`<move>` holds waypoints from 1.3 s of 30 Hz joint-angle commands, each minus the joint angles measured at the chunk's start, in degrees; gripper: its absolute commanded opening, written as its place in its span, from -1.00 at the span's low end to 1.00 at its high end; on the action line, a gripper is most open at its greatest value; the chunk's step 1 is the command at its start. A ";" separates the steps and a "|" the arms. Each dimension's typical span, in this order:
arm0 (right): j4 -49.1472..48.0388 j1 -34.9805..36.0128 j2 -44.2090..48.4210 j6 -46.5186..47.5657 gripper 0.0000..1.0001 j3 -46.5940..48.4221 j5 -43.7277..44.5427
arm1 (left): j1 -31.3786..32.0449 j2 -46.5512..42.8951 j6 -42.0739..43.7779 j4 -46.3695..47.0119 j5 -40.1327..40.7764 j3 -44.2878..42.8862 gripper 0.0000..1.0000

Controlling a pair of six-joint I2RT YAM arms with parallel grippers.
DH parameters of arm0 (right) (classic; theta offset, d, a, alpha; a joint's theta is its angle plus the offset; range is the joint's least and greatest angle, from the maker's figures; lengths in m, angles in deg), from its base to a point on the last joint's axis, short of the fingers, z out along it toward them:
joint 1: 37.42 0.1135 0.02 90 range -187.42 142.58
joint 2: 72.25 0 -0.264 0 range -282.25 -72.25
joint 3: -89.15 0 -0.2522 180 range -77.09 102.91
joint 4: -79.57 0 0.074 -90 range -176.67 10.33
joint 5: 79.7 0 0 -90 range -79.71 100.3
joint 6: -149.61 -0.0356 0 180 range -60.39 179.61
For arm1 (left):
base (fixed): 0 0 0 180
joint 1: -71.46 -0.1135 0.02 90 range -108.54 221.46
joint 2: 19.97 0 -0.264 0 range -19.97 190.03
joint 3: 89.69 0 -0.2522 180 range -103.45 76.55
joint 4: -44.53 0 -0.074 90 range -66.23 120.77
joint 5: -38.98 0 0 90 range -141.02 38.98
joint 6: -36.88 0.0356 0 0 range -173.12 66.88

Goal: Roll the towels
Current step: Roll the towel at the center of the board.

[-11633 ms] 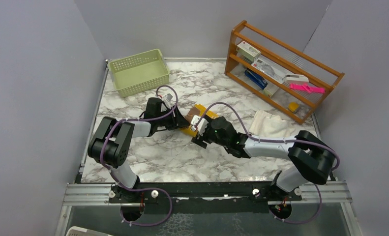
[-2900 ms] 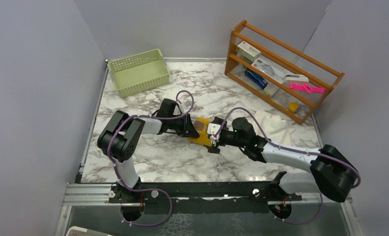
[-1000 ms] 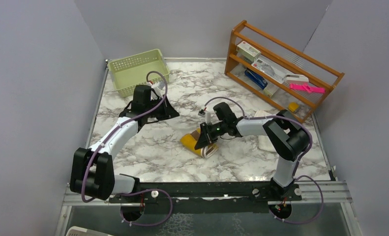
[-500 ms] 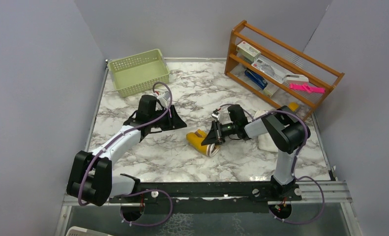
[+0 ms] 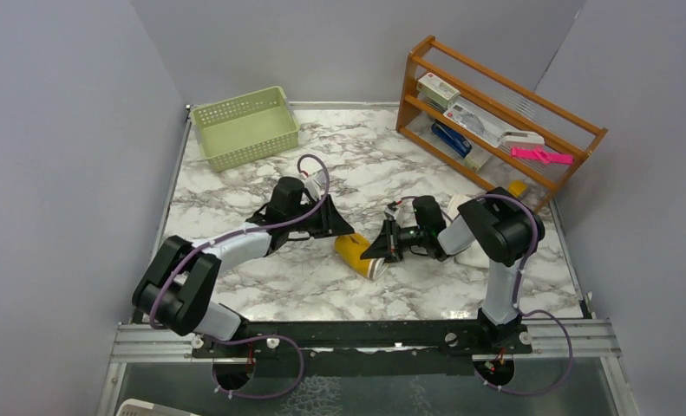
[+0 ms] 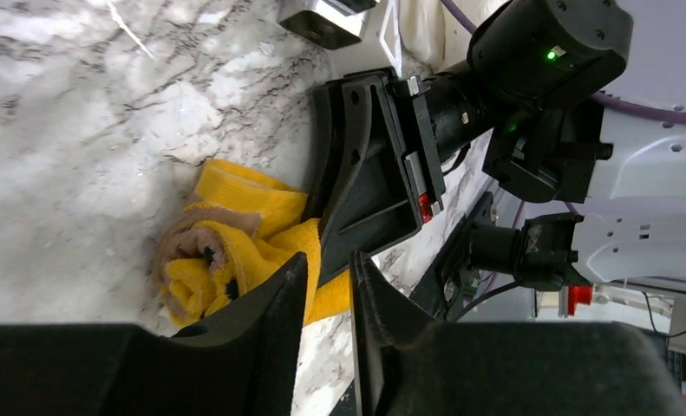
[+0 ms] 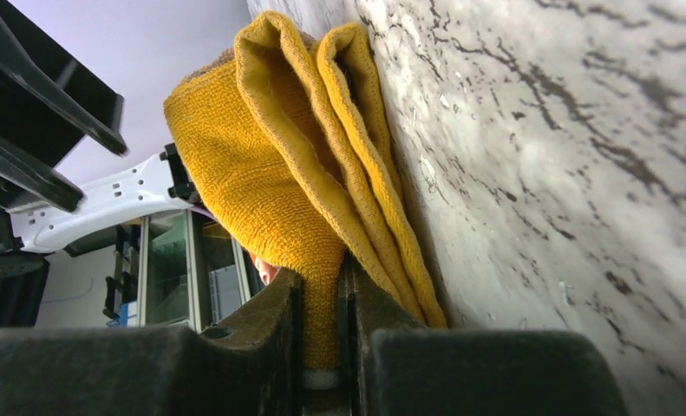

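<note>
The mustard-yellow towel (image 5: 355, 250) lies as a loose roll on the marble table (image 5: 278, 277), tan reverse showing at its end (image 6: 202, 243). My right gripper (image 5: 376, 250) is at the roll's right end, shut on a yellow fold with white edging (image 7: 322, 286). My left gripper (image 5: 343, 230) hovers just beyond the roll's far left side. Its jaws stand a narrow gap apart with nothing between them (image 6: 329, 264). The cream-white towel (image 6: 421, 30) lies behind my right arm, mostly hidden.
A green basket (image 5: 244, 126) stands at the back left. A wooden rack (image 5: 495, 121) with small items stands at the back right. Grey walls close in the table on three sides.
My left arm has swung from near the basket down and right to the roll, its jaws opening then narrowing. The right gripper has carried its end of the yellow towel slightly right.
</note>
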State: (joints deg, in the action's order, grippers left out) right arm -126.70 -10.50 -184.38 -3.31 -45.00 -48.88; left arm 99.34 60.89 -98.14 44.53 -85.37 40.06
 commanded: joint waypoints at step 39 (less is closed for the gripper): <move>10.40 0.00 -1.22 5.41 -0.99 1.61 5.56 | 4.38 -4.19 2.20 -4.46 0.04 -2.26 -0.43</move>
State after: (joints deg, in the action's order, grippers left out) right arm -121.45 -10.50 -183.88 0.80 -43.44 -47.33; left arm 103.51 56.63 -95.49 42.21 -80.37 33.57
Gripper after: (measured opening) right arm 0.133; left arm 0.314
